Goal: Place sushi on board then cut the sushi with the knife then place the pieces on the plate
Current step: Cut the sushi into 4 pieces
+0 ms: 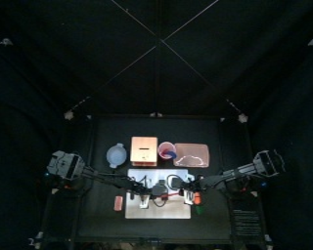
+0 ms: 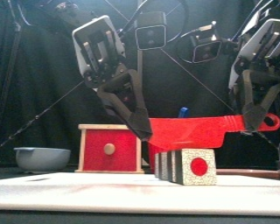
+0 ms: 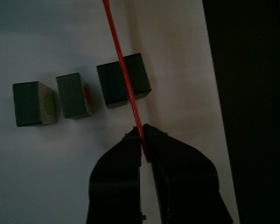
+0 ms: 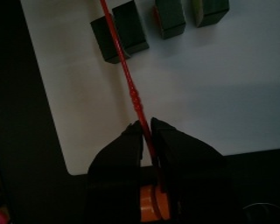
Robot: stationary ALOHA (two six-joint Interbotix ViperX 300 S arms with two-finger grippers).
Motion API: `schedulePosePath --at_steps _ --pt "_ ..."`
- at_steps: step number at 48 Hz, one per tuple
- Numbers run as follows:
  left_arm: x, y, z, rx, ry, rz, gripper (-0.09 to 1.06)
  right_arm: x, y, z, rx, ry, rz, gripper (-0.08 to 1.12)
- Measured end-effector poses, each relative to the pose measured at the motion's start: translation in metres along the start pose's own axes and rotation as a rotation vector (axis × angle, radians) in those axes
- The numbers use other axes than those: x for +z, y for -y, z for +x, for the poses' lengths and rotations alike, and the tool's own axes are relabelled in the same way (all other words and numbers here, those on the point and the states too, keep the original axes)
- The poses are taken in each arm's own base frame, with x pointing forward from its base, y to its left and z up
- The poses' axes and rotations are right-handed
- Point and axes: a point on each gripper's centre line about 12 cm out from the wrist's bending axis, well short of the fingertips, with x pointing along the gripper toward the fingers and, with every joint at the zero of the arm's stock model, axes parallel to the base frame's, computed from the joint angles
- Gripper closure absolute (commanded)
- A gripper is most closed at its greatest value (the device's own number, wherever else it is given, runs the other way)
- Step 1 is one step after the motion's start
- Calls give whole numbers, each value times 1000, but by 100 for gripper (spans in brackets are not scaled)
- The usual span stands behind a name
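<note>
Blue-grey bowl (image 2: 42,157), round and smooth, sat well off to the outer side of the left gripper (image 2: 133,119). Next along was the pale wooden box (image 2: 94,140) with its flat red drawer front and little knob, low behind those jaws. The left jaws were pinched together on the thin blade of the red knife (image 2: 196,131), glossy plastic, lying level between the two grippers. Straight under the blade, so below and between both sets of jaws, the sushi roll (image 2: 187,164) stood on the matte white board (image 2: 60,189). It was four squarish dark green blocks in a row with small gaps, and the end face was white with a red dot. In the wrist views the blade edge ran over the end block nearest both sets of jaws. Couldn't tell if it was actually pressing in. Right gripper (image 2: 257,112) was clamped tight on the knife's handle end, with the rounded tip sticking out past its jaws.
</note>
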Motion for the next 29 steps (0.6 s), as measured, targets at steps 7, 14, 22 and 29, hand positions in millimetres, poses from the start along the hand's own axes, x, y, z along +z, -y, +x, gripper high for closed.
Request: schedulePosePath --at_steps 7,14,22,29 --pt "0 0 -1 0 2 2 55 1 0 -1 -2 6 -6 55" --pt "0 0 -1 1 2 1 55 1 1 -1 -4 6 -8 55" --pt "1 0 -2 2 3 6 55 1 2 -1 -6 6 -8 55" --pt "1 0 -2 2 3 9 55 1 1 -1 -5 7 -8 55"
